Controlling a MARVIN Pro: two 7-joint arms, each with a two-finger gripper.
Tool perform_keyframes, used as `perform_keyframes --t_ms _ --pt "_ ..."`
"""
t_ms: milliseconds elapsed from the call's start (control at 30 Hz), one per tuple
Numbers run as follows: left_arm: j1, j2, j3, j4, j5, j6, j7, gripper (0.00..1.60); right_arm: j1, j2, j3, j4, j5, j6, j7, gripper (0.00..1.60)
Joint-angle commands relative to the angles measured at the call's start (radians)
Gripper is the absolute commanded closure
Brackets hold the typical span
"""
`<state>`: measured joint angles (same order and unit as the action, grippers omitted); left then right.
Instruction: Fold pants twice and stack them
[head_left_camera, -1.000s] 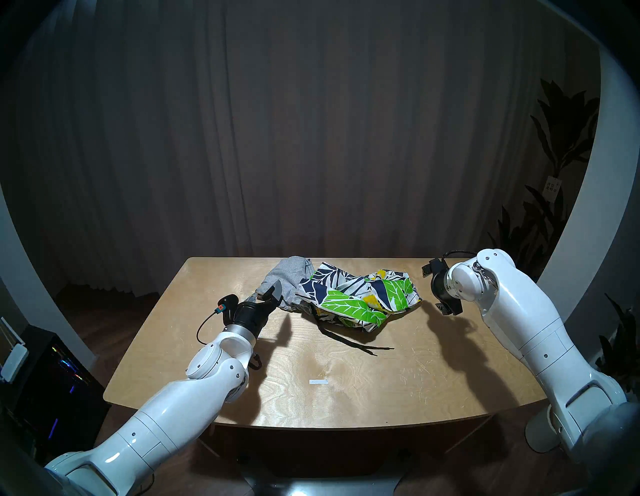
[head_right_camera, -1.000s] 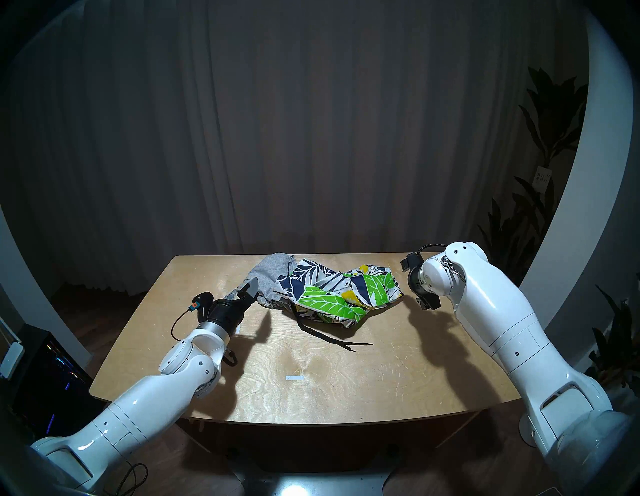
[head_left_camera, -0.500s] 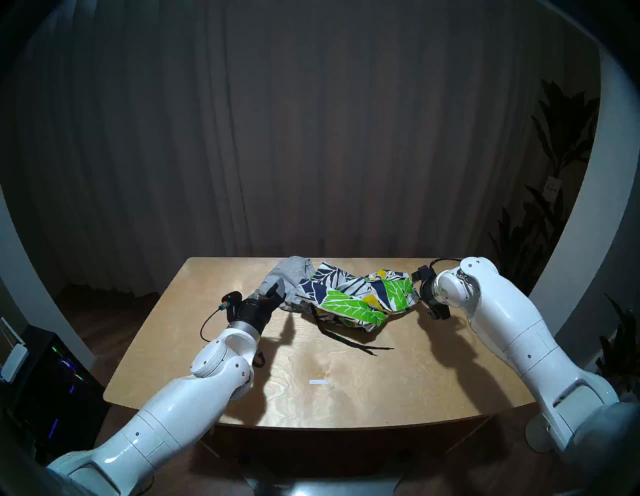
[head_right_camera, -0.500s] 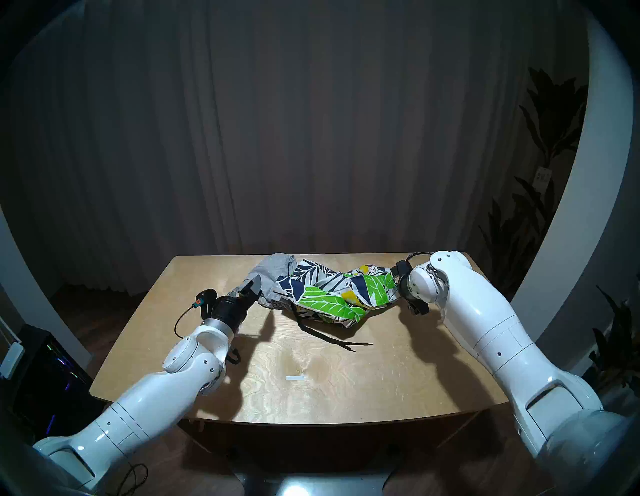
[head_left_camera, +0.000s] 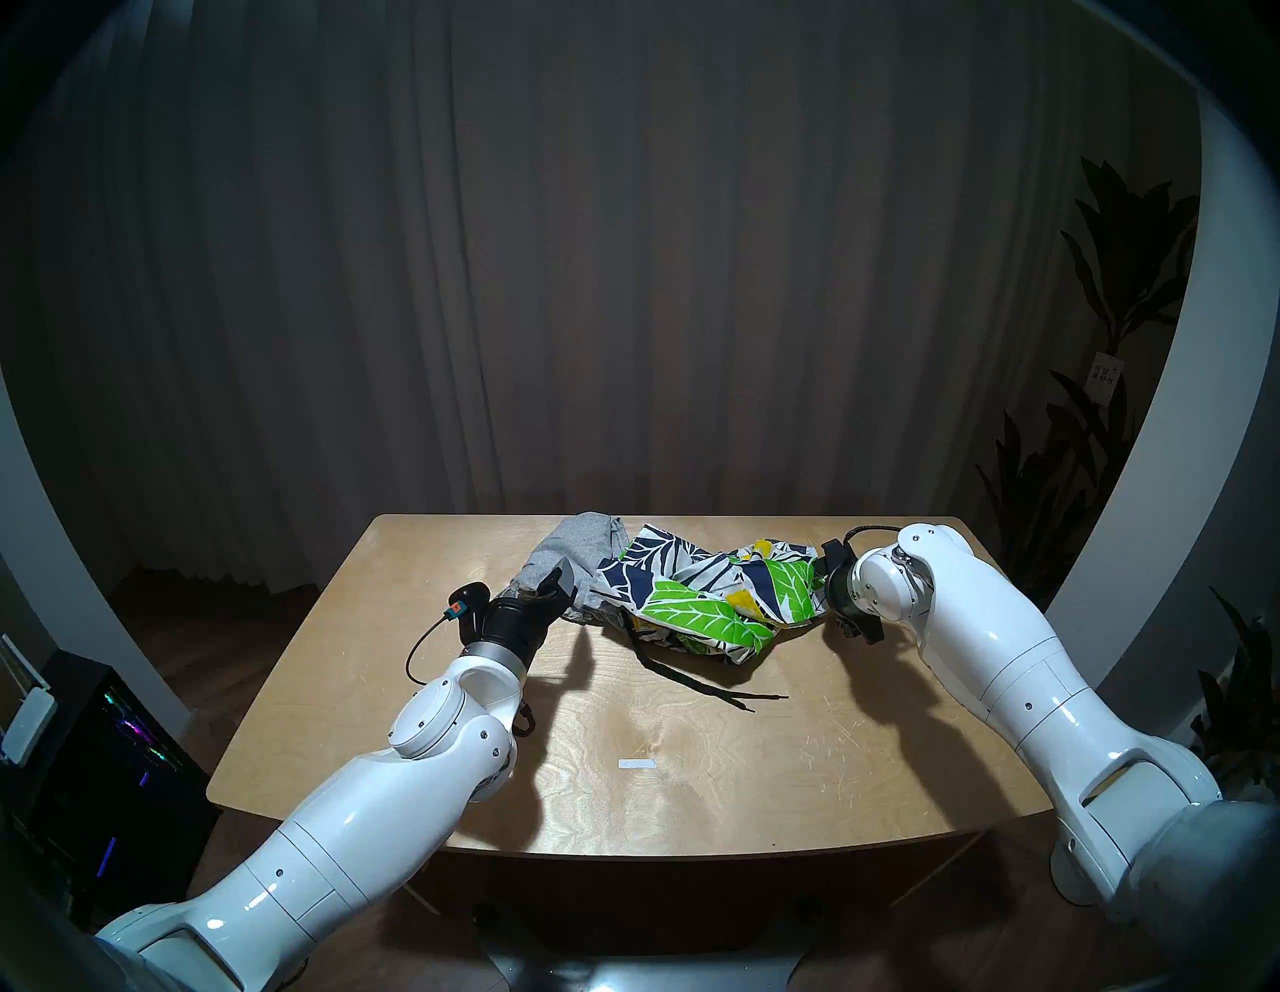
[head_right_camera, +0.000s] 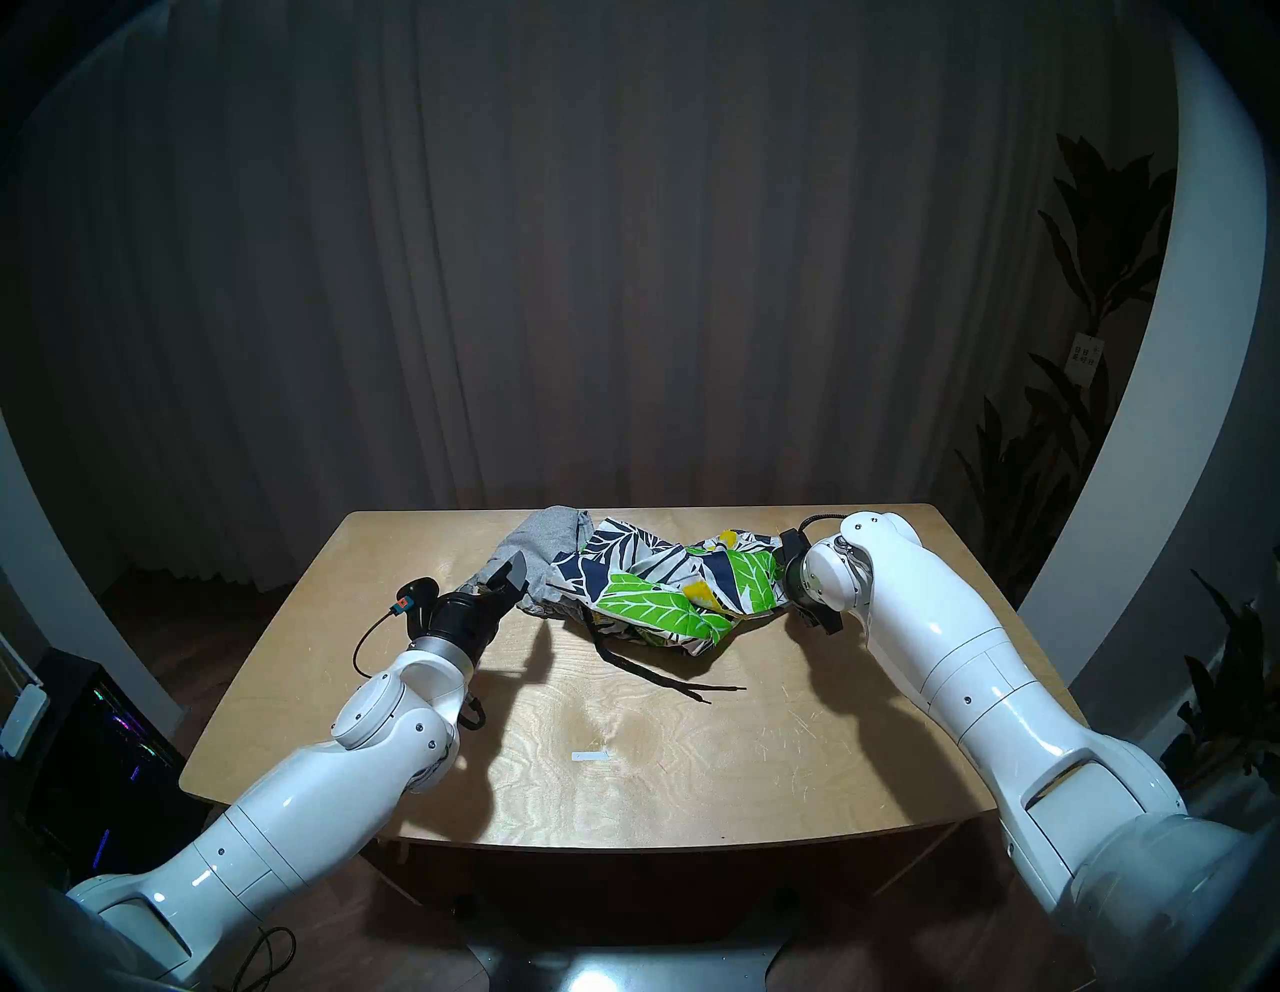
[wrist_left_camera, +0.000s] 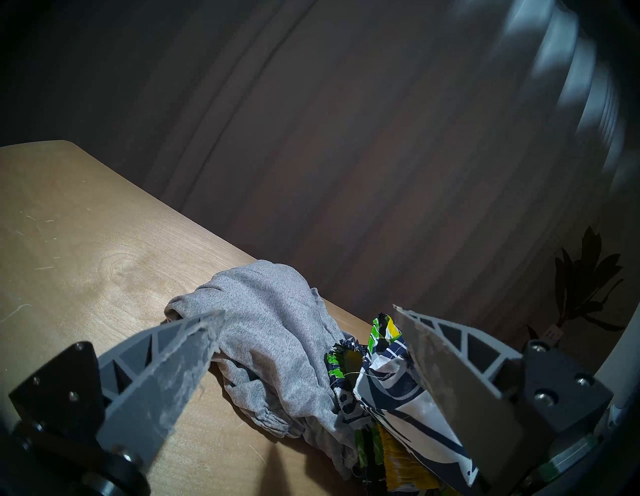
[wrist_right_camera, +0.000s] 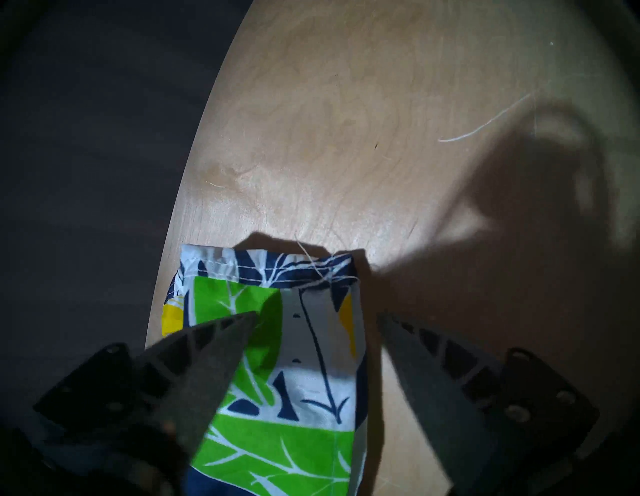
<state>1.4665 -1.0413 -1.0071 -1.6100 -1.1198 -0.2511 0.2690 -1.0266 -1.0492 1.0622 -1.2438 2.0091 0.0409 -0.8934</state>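
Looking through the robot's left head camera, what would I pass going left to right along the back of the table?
left gripper → grey shorts → leaf-print shorts → right gripper

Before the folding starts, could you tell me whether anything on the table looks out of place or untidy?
Yes: the grey shorts and floral shorts lie crumpled in one overlapping heap at the table's far edge, and the black drawstring trails loose across the wood.

Nothing readable anywhere, honestly. Only candidate is a small white tag (head_left_camera: 1104, 375) hanging in the plant (head_left_camera: 1101, 291) at about 2 o'clock, and its dark marks are too tiny to read.
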Motion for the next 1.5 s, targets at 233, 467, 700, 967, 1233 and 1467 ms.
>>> perform_keyframes --t_ms 233,467,700,967,1233,1467 --pt "-0.033 -0.015 -0.001 -0.011 0.014 0.000 0.007 0.00 0.071 -0.029 0.006 0.025 -0.015 0.020 0.055 1.40" --pt "-0.034 -0.020 -0.006 -0.006 0.013 -0.005 0.002 0.00 0.099 -0.011 0.020 -0.005 -0.027 0.033 0.063 1.60" --pt "-0.030 -0.024 -0.012 -0.004 0.009 -0.013 -0.007 0.00 0.167 -0.034 0.004 0.000 -0.043 0.072 0.042 1.60" --pt "-0.012 -0.017 -0.027 -0.013 0.007 -0.029 -0.006 0.00 0.235 -0.124 -0.026 0.033 -0.073 0.088 -0.003 1.60" --pt "0.025 -0.003 -0.054 -0.032 0.006 -0.060 0.003 0.00 0.335 -0.253 -0.081 0.083 -0.100 0.075 -0.044 1.60" --pt "0.062 0.012 -0.082 -0.047 0.003 -0.090 0.012 0.00 0.389 -0.324 -0.115 0.131 -0.120 0.070 -0.052 1.60"
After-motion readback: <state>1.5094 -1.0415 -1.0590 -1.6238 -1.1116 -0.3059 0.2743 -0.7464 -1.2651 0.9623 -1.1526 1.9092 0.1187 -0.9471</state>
